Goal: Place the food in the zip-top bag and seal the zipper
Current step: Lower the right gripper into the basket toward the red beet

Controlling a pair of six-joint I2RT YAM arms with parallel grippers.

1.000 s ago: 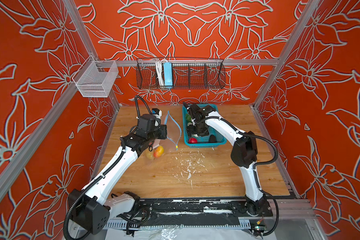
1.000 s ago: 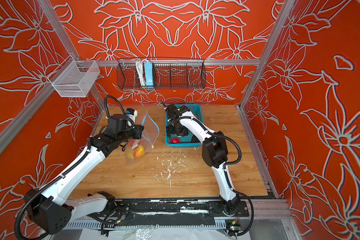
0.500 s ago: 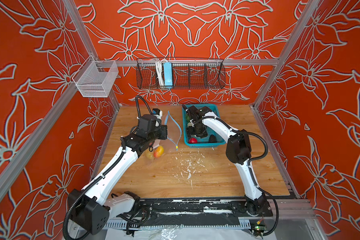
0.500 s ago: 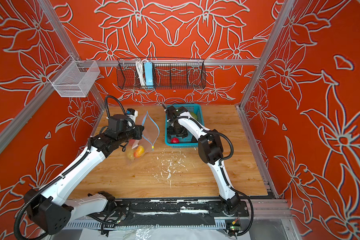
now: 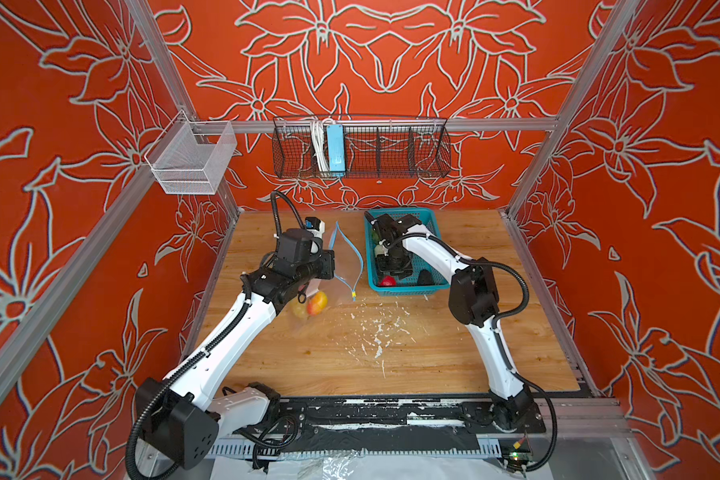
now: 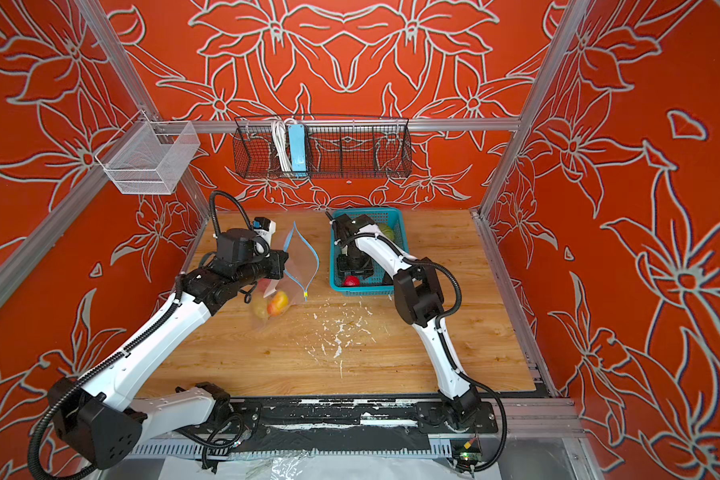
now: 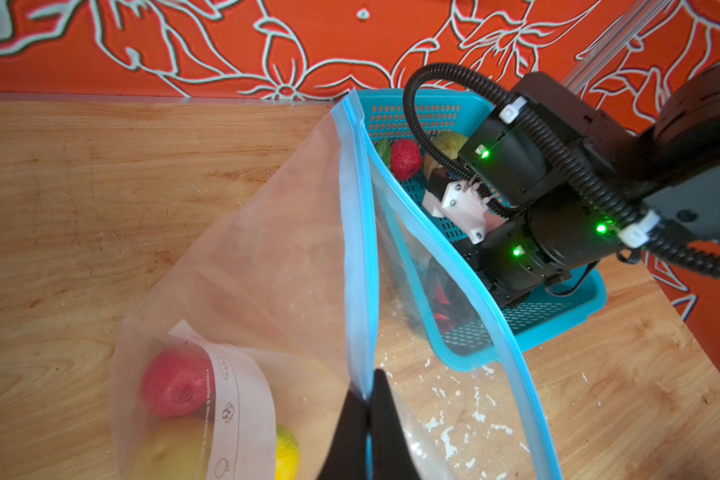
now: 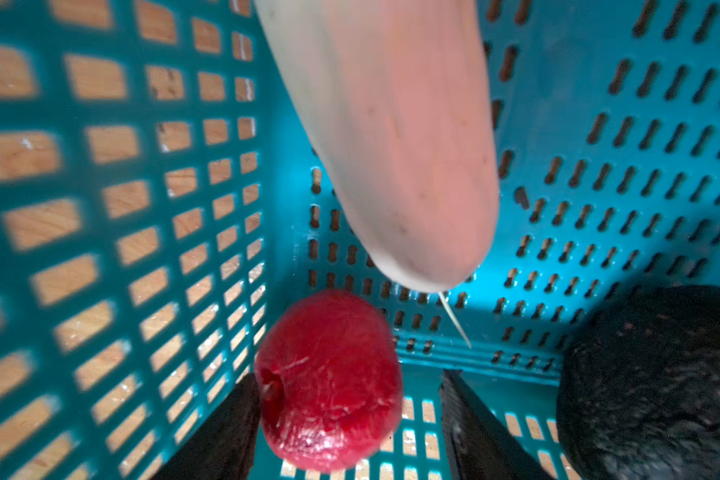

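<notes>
While the left gripper pinches the zipper of the zip-top bag, the right gripper straddles a red berry.
The bag stands open beside the teal basket, an orange-red fruit and a yellow potato at its bottom; the right jaws are parted inside the basket, one finger touching the berry, the other clear of it, a pale cucumber and a black piece nearby.

Teal basket on wooden table, black wire rack on back wall

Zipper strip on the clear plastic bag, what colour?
Light blue zipper strip, clearest in the left wrist view.
</notes>
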